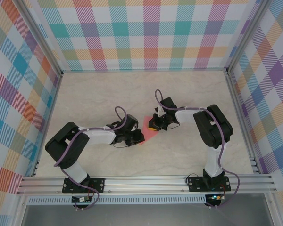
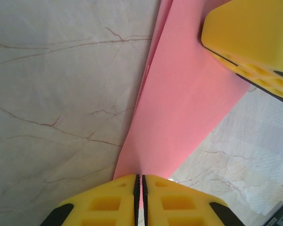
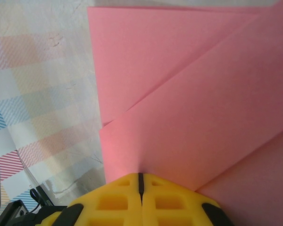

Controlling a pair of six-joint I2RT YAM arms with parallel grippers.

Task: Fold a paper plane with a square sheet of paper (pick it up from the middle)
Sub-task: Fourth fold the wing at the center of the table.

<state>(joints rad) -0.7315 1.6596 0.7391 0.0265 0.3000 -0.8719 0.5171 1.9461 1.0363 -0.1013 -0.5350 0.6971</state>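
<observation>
My left gripper [image 2: 140,181] and right gripper [image 3: 141,179] are each shut or nearly shut, with fingertips on top of the folded pink paper sheet [image 2: 179,117], which spans between the two grippers.

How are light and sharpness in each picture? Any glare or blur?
Top external view: even, soft light, all sharp, only faint shadows on the table. Left wrist view: the pink paper and the table's veins are clear, no glare. Right wrist view: crisp fold edges; the table at the left looks washed out, with a pale checked pattern.
</observation>
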